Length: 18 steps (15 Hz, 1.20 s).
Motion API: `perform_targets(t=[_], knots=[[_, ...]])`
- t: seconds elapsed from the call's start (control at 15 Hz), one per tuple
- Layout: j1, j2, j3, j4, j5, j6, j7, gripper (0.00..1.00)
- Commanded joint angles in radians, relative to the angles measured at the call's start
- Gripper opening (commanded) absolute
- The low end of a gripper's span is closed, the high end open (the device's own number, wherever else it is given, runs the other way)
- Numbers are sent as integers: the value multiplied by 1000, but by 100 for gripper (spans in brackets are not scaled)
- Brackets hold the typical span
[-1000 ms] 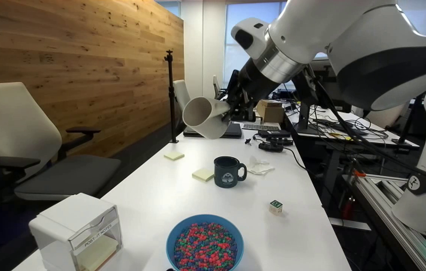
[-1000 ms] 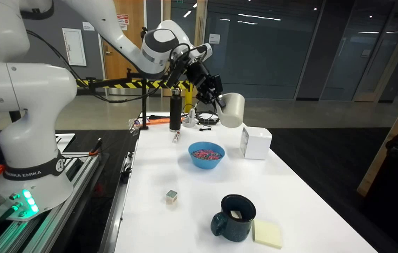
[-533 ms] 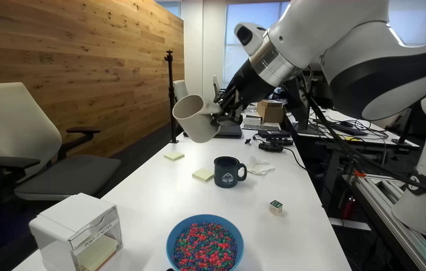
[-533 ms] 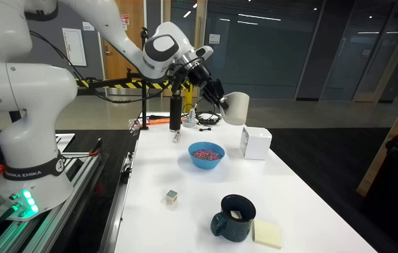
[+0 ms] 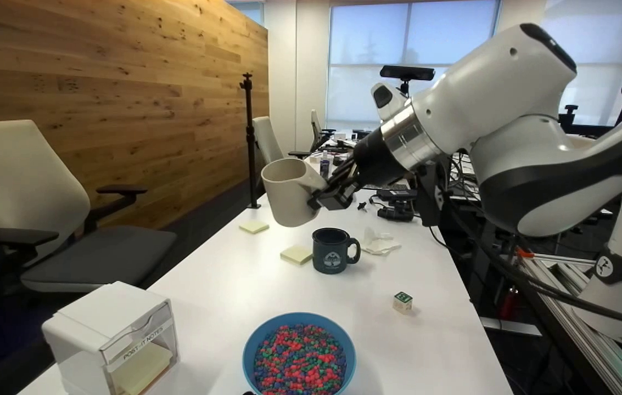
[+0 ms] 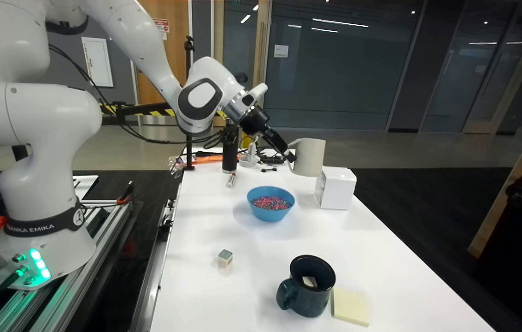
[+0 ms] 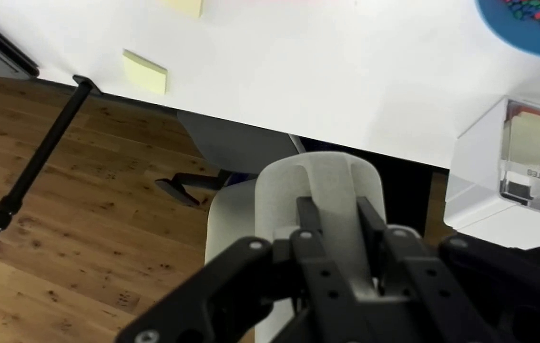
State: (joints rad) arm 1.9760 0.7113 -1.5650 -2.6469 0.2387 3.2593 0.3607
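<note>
Between the jaws, one pale mug (image 5: pixel 289 198).

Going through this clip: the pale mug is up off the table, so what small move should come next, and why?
I'd probably rotate the claw slightly to level the pale mug before any lowering. The claw is shut on the mug's handle; the mug hangs clear of the table and leans slightly away from the claw in both exterior views.
</note>
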Motion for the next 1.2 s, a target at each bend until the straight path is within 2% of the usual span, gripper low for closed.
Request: perform_targets(t=[0.0, 0.13, 0.33, 0.67, 0.73, 0.8, 0.87, 1.13], knots=[[-82, -46, 135, -52, 134, 218, 61, 6], [-174, -73, 249, -49, 194, 325, 89, 6], [-386, -106, 482, -12, 242, 467, 116, 6], [-755, -113, 826, 120, 229, 476, 35, 6], [-810, -105, 882, 145, 246, 458, 12, 48], [-871, -100, 938, 170, 255, 456, -7, 49], [-924, -96, 985, 196, 266, 446, -34, 55], [-1102, -72, 1147, 283, 324, 435, -142, 83]])
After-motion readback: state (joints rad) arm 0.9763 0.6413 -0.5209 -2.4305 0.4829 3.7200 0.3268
